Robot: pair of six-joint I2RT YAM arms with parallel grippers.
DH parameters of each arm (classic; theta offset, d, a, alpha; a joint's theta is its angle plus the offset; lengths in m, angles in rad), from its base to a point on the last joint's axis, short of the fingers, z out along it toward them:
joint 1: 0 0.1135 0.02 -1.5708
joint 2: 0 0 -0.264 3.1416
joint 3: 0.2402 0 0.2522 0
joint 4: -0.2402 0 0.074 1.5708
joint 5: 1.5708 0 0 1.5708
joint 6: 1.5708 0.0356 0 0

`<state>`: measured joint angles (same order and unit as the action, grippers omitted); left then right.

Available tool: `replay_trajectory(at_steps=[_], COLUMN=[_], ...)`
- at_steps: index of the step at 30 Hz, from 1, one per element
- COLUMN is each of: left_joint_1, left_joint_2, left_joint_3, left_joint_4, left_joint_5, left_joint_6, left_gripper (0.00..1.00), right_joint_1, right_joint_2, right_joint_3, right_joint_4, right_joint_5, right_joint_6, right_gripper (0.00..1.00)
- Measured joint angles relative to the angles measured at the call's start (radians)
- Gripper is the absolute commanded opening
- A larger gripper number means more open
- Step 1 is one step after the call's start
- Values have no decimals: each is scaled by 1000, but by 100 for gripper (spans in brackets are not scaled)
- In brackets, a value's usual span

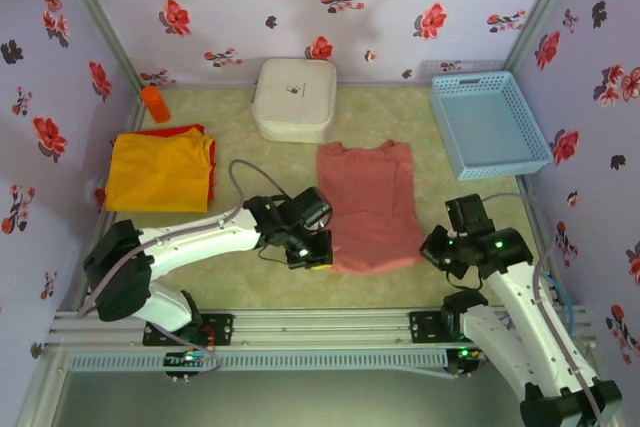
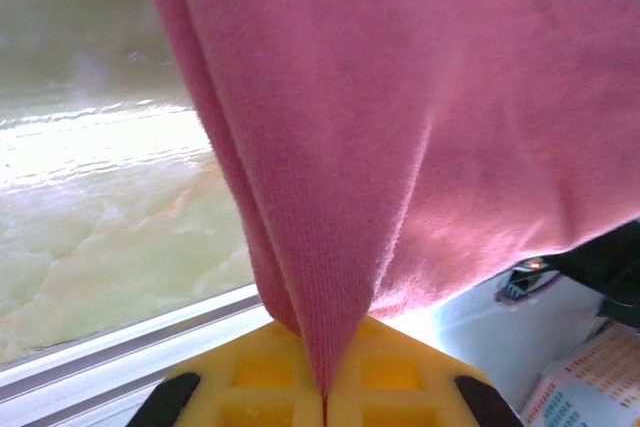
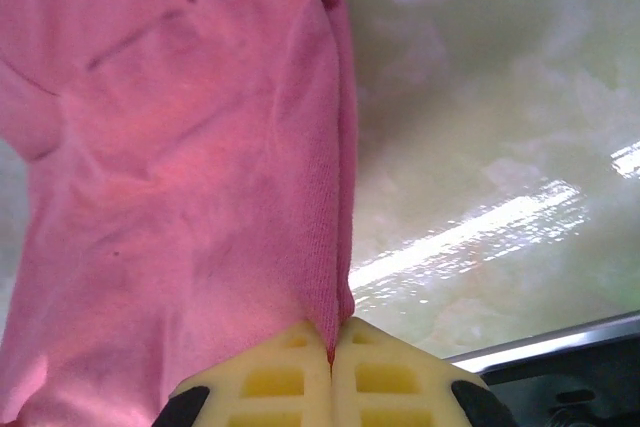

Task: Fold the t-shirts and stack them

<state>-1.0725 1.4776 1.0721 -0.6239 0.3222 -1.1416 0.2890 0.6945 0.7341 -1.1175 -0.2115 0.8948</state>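
1 pink shirt; box behind, basket R.

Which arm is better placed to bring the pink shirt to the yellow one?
Probably the left. Its jaws pinch the pink shirt at the near left corner, and the yellow shirt lies on that side; the right arm stands farther away.

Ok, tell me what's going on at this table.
Two robot arms are working on the dusty salmon-pink cloth t-shirt spread out mid-table. The left claw and the right claw are each shut on a near corner of its hem, while the rest of it lies flat. A folded yellow-orange cloth t-shirt lies on the left, with a red cloth t-shirt showing at its edge.
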Motion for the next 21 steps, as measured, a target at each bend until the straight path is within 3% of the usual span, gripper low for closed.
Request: replay_trajectory(at_steps=[9, 21], left_joint_1=[65, 164], left_joint_2=[0, 52], left_joint_3=[166, 279], left_joint_4=[-117, -193], left_joint_5=[-24, -27], left_joint_6=[68, 167], left_gripper=[0, 0], right_joint_1=[0, -15], right_joint_2=[93, 228], right_joint_3=[154, 221], right_joint_4=[19, 134], right_joint_5=[29, 51], right_joint_6=[-2, -20], right_gripper=[0, 0])
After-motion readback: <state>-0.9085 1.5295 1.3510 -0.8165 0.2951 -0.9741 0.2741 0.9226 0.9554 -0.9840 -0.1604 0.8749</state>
